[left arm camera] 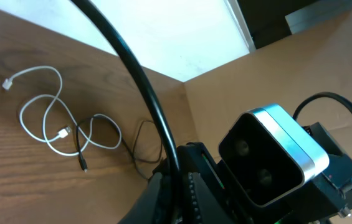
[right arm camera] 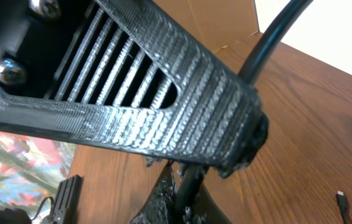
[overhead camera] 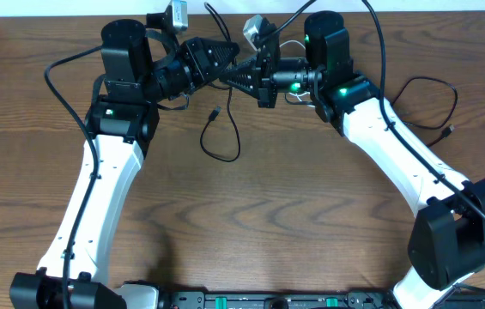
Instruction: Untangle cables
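Wood-grain table (overhead camera: 276,197), brown and matte, carries two white-shelled arms (overhead camera: 96,197) that meet tip to tip near its far edge. The left claw (overhead camera: 235,60) is closed on the black cable (overhead camera: 221,146). The right claw (overhead camera: 226,79) is clamped onto the same cord just beside it, and the ribbed black fingers (right arm camera: 163,106) of the two overlap. From that pinch the black cable runs down onto the table and lies in a narrow loop, with its small plug (overhead camera: 215,112) beside the loop's left side. A second black cable (overhead camera: 431,99) curls in an open ring well to the right, outside the right arm and apart from both claws. The white cable (left arm camera: 45,118) lies in soft round loops by the right arm and is mostly hidden from above. A thin black cord (left arm camera: 81,144) crosses one of its loops; I cannot tell which black cable it belongs to. All the cords look smooth and round in section.
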